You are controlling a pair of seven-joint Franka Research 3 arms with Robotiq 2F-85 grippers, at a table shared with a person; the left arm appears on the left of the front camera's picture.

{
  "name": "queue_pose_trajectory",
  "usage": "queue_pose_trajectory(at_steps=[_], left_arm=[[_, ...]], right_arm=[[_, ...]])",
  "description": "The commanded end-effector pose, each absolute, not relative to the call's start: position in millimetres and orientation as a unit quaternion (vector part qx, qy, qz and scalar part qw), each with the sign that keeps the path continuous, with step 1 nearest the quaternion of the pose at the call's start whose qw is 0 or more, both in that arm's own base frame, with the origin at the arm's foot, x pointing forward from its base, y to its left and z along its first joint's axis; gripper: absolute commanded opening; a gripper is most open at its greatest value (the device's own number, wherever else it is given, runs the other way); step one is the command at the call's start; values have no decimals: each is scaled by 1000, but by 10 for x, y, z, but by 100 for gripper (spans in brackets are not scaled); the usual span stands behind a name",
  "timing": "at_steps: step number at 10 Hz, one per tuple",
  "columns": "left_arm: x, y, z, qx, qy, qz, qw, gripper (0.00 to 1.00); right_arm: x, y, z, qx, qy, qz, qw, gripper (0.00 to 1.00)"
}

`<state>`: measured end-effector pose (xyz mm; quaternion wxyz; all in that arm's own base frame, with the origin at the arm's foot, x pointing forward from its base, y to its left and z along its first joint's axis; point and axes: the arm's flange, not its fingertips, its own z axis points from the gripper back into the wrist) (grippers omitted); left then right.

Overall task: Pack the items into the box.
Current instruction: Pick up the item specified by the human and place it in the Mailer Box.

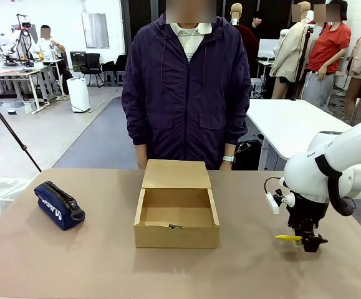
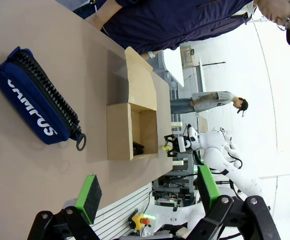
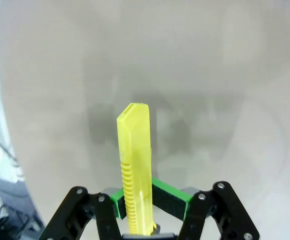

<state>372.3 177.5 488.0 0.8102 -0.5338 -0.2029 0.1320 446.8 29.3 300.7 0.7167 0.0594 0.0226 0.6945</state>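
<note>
The slim yellow utility knife (image 3: 134, 160) is clamped between the green pads (image 3: 174, 199) of my right gripper (image 3: 143, 201), its tip pointing away over the tabletop. From the front, that gripper (image 1: 309, 240) hangs low over the table's right side, and the knife (image 1: 287, 237) sticks out toward the box. The tan cardboard box (image 1: 177, 237) stands open in the middle, flap lid folded back toward the person. A small black gadget (image 1: 175, 226) lies on its floor. My left gripper (image 2: 147, 192) is open and holds nothing, well short of the box (image 2: 119, 132).
A navy zip pouch (image 1: 58, 205) with white lettering lies on the table's left side, and is close ahead in the left wrist view (image 2: 37, 102). A person in a dark jacket (image 1: 186, 87) stands right behind the box at the far edge.
</note>
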Motion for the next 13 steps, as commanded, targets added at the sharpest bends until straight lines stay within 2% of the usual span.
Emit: queue_pose_trajectory(at_steps=[1,4,7,8,13], left_arm=[[3706,1791,4892,-534,-203,122,812,100],[3706,1791,4892,-534,-203,122,812,100],[3706,1791,4892,-534,-203,122,812,100],[3706,1791,4892,-534,-203,122,812,100],[3706,1791,4892,-534,-203,122,812,100]], right_arm=[[4474,269,3670,53,73,711,697,0],[4595,308,4331,20,125,712,691,0],[4597,311,4315,23,71,674,735,0],[4559,271,4501,27,102,710,696,0],[4576,281,4454,28,98,702,705,0]])
